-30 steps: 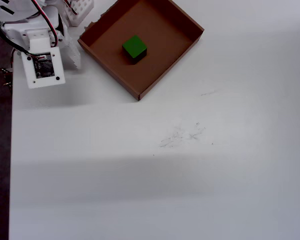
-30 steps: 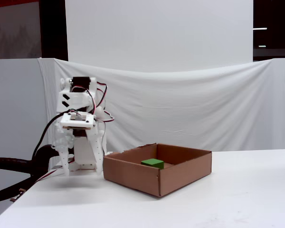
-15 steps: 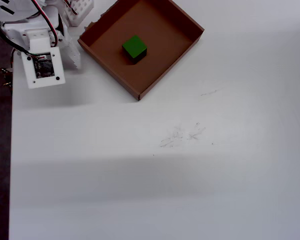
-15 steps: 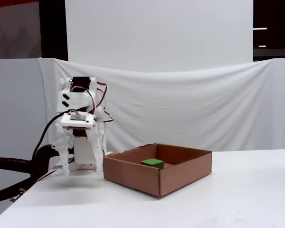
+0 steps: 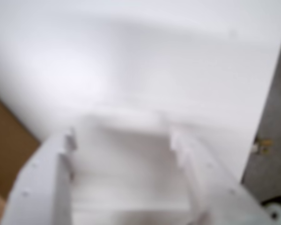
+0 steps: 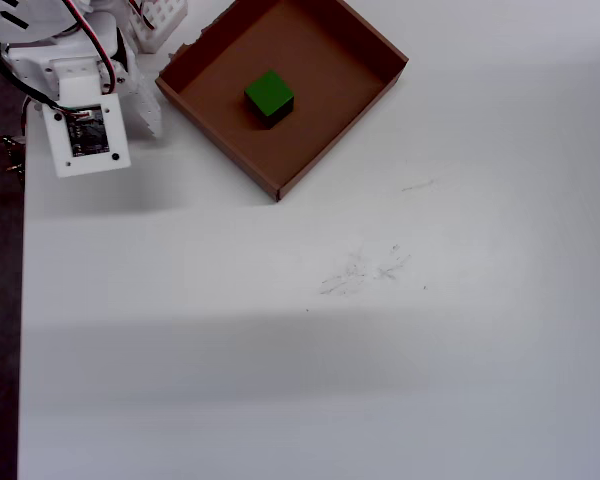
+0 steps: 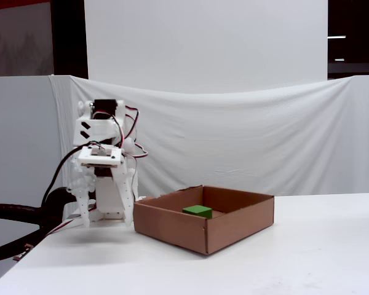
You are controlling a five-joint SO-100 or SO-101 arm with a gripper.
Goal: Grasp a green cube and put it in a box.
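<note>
The green cube (image 6: 269, 93) lies on the floor of the box (image 6: 315, 65), near its middle; the fixed view shows the cube (image 7: 197, 211) low behind the box's front wall (image 7: 172, 227). My gripper (image 6: 145, 112) is folded back to the left of the box, pointing down at the table and apart from the box. In the blurred wrist view the gripper (image 5: 122, 138) is open, with only white table between its fingers. A brown strip of the box (image 5: 4, 154) shows at that view's left edge. The cube is out of the wrist view.
The arm's white base and wiring (image 6: 50, 40) fill the overhead view's top left corner. The table's left edge (image 6: 22, 300) runs close beside the arm. Faint scuff marks (image 6: 365, 268) mark the white tabletop. A white cloth (image 7: 246, 141) hangs behind the table.
</note>
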